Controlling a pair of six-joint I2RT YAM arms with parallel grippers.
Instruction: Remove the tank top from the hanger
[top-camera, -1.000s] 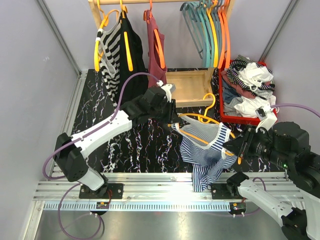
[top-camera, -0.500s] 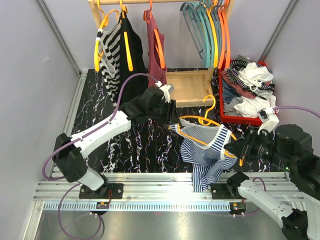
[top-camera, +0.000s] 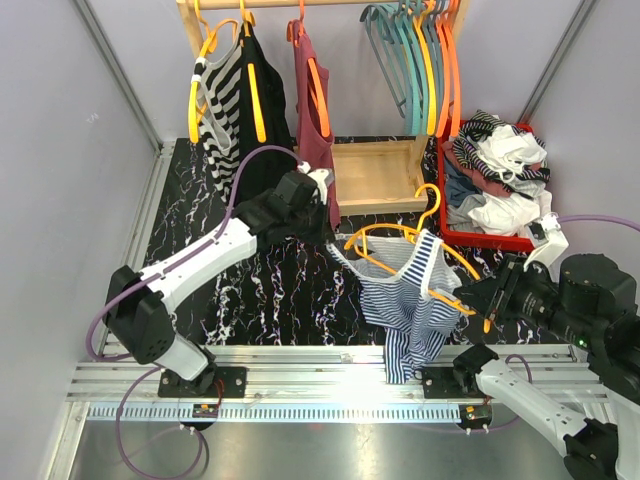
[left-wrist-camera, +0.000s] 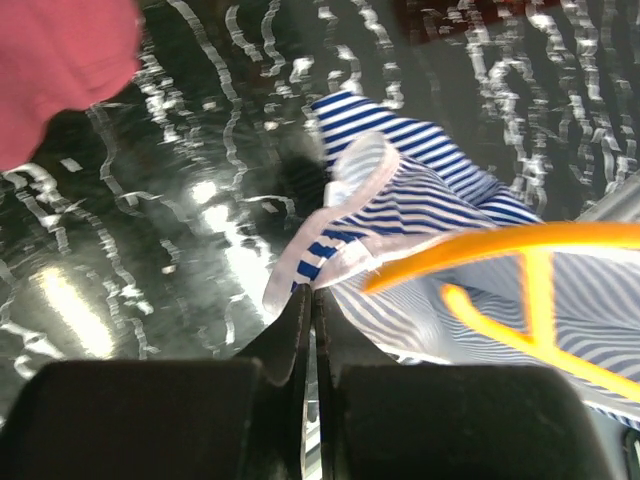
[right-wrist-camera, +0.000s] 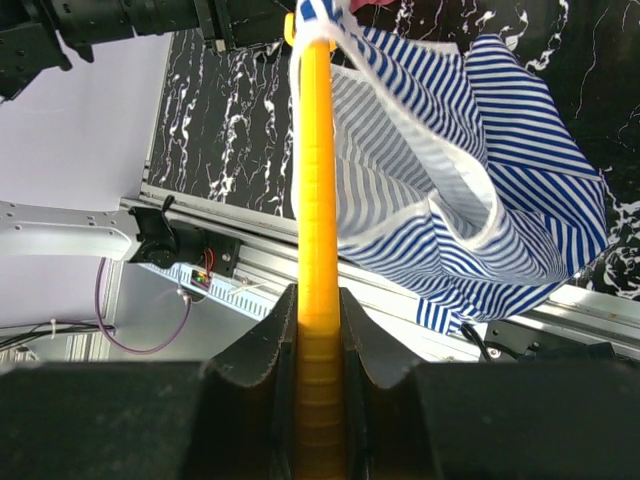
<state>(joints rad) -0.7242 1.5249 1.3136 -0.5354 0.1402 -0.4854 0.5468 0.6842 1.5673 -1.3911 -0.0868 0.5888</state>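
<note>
The left gripper (left-wrist-camera: 312, 300) has its jaws pressed flat together at the bottom middle of the left wrist view, and the white trim of the tank top (top-camera: 405, 300) runs straight into their tips, so it looks pinched on that strap edge. The right gripper (right-wrist-camera: 318, 310) is clamped around one arm of the orange hanger (top-camera: 400, 232), which runs straight up the middle of the right wrist view between the two fingers. The blue-and-white striped tank top is at lower centre in the top view, held up between the two arms. It is draped on the hanger, with its left strap drawn toward the left gripper and its lower end hanging down to the metal rail (top-camera: 300, 385) at the near edge. Beneath it lies the black marbled table (top-camera: 260, 290). A red basket (top-camera: 485, 238) heaped with clothes sits right of centre, touching a wooden base (top-camera: 375, 175). Along the top of the frame hang a striped top (top-camera: 220, 110), a black garment (top-camera: 268, 120) and a pink garment (top-camera: 315, 110), with a bunch of bare hangers (top-camera: 420, 60) to their right.
</note>
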